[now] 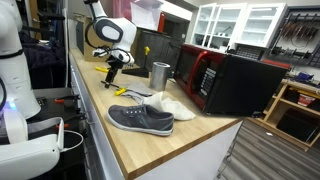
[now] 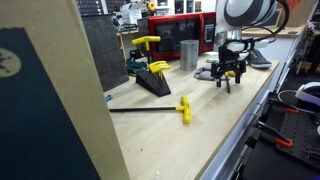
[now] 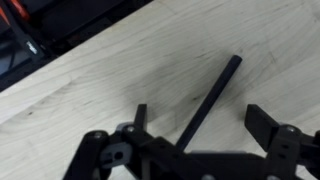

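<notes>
Fingers [image 3: 265, 122]: hanging spread wide apart, gripping nothing, hovering just above the tabletop [image 2: 200, 135].
Black rod [image 3: 212, 98]: lying flat on the tabletop, showing between the fingers in the wrist view.
Shoe [image 1: 140, 119]: sitting near the tabletop's edge.

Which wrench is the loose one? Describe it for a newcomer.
On the wood counter, in front of the black rack of yellow-handled wrenches, one wrench lies flat. Unlike the racked ones, it lies alone, long black shaft stretched out, yellow T-handle toward the gripper.
</notes>
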